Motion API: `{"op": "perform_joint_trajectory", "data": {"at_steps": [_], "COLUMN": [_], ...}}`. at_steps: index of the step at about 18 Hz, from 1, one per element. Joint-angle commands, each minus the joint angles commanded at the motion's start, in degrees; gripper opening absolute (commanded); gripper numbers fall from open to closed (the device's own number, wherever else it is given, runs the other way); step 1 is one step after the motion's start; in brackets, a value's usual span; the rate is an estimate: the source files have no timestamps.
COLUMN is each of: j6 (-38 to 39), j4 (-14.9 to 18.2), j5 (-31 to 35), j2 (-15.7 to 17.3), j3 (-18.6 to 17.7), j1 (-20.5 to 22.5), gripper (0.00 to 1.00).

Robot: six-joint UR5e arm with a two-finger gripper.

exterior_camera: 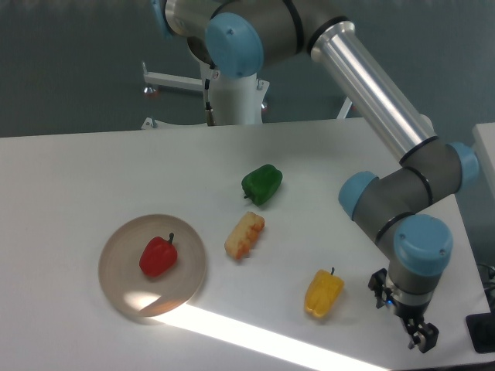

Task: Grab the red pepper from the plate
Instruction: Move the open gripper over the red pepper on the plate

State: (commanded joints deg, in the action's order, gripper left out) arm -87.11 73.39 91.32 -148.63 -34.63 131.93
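Observation:
The red pepper [158, 256] lies on its side in the middle of the round beige plate [124, 286] at the front left of the white table. My gripper [420, 338] hangs far off at the front right, near the table's edge and just right of a yellow pepper [323, 293]. Its fingers are small and dark against the table, and they are spread open. Nothing visible is held between them.
A green pepper [262, 184] sits near the table's centre, and an orange-and-cream corn-like piece [244, 235] lies between it and the plate. A bright band of sunlight crosses the table's front. My arm spans the right side. A dark object [483, 334] sits at the right edge.

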Motion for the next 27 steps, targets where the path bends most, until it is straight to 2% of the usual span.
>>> {"op": "perform_joint_trajectory", "data": {"at_steps": [3, 8, 11, 12, 15, 18, 20, 22, 27], "j6": [1.6, 9.4, 13.4, 17.2, 21.9, 28.4, 29.7, 30.3, 39.1], "j4": [0.5, 2.5, 2.4, 1.9, 2.0, 2.0, 1.9, 1.9, 1.8], "j5": [0.0, -0.4, -0.6, -0.7, -0.8, -1.2, -1.1, -0.4, -0.4], "j2": [1.2, 5.5, 9.0, 10.4, 13.0, 17.7, 19.9, 21.4, 23.6], "j3": [-1.2, -4.9, -9.7, -11.8, -14.6, -20.7, -24.4, -26.9, -31.9], "j1": [-0.5, -3.4, -5.4, -7.1, -9.7, -12.9, -14.5, -16.6, -21.3], "gripper": [1.0, 1.0, 1.0, 1.0, 1.0, 1.0, 1.0, 1.0, 1.0]}}
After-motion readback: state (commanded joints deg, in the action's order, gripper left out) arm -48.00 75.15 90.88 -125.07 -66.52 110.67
